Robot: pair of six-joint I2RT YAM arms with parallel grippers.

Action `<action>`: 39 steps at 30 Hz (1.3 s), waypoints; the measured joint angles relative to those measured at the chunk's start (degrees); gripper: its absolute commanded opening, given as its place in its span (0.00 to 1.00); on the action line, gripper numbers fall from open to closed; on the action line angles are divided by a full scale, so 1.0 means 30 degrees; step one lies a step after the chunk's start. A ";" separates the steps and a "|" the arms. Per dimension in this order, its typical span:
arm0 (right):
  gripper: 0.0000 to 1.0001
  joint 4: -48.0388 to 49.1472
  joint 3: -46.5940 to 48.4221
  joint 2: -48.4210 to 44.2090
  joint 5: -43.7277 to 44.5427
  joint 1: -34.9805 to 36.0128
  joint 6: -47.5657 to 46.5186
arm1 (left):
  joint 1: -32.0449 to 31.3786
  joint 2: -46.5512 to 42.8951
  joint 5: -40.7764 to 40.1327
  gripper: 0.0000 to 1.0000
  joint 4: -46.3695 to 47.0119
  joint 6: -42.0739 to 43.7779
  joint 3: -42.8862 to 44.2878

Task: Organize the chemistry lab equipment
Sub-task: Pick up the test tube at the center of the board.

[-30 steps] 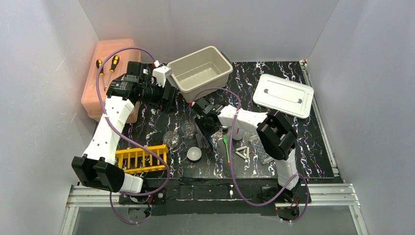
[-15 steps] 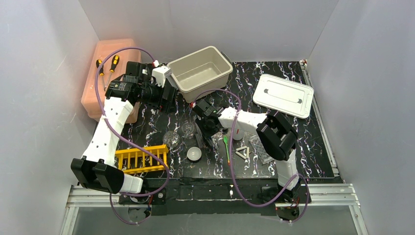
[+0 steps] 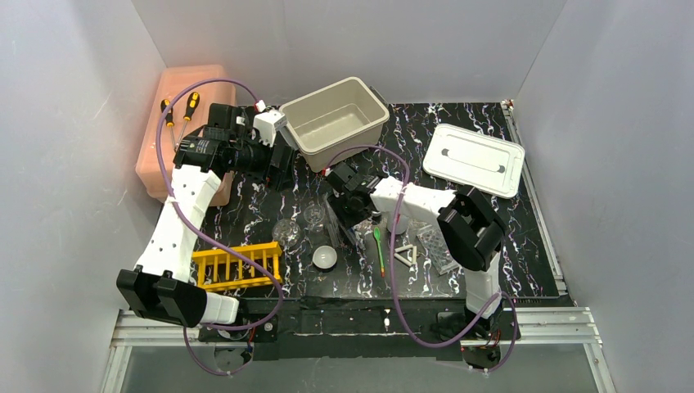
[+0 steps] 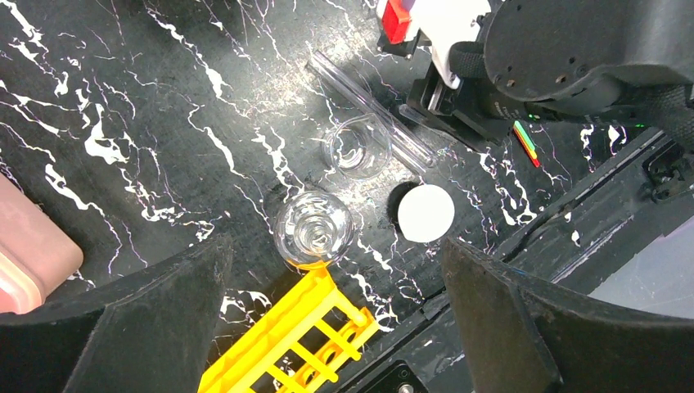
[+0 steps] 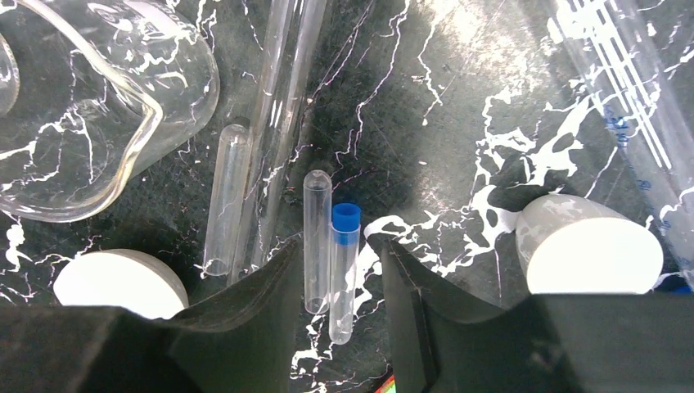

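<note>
My right gripper (image 5: 340, 278) is open and low over the table, its fingers on either side of two small tubes lying side by side: a clear uncapped one (image 5: 316, 237) and a blue-capped one (image 5: 344, 270). Longer glass tubes (image 5: 278, 106) and a glass beaker (image 5: 98, 115) lie to their left. My left gripper (image 4: 335, 303) is open and empty, held high above the flask (image 4: 314, 229) and the yellow rack (image 4: 286, 344). The white bowl (image 3: 325, 257), green spoon (image 3: 379, 246), white triangle (image 3: 406, 255) and rack (image 3: 237, 264) lie near the front. The red cable connector sits on my right gripper (image 3: 356, 201).
A beige bin (image 3: 335, 123) stands at the back centre, its lid (image 3: 475, 160) at the back right. The pink box (image 3: 176, 139) with two screwdrivers (image 3: 180, 106) on it is at the back left. A clear graduated tube (image 5: 630, 106) lies to the right.
My right gripper has shifted slightly to the right, and its elbow has swung right. The left arm has barely moved.
</note>
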 measured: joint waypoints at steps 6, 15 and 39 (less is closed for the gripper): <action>0.39 0.0000 0.0000 -0.0291 0.0029 -0.0219 0.0044 | 0.0000 -0.0044 0.0066 0.99 -0.0022 0.0080 0.0000; 0.36 -0.0007 0.0000 -0.0226 0.0109 -0.0240 0.0044 | 0.0000 -0.0044 0.0138 0.99 -0.0058 0.0073 0.0000; 0.04 0.0408 -0.0641 0.0423 0.1107 -0.0204 0.0066 | 0.0007 -0.0080 0.0299 0.99 -0.0058 0.0066 -0.0131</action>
